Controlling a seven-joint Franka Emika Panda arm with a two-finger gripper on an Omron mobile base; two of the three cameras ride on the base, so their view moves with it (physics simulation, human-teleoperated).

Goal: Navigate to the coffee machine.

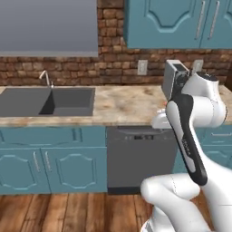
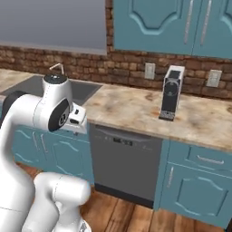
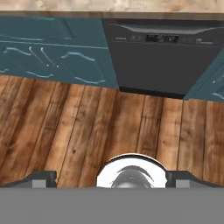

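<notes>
The coffee machine is a narrow white-grey box with a black front. It stands upright on the marble counter against the brick wall, right of the dishwasher. In the left base view the coffee machine is partly hidden behind my own arm. My gripper points down at the wooden floor in front of the cabinets. Its two dark fingertips stand wide apart, open, with nothing between them. My hand hangs at counter height, short of the counter edge.
A grey sink with a faucet is set in the counter at the left. A dark dishwasher sits under the counter between teal cabinets. Teal upper cabinets hang above. Wooden floor lies before me.
</notes>
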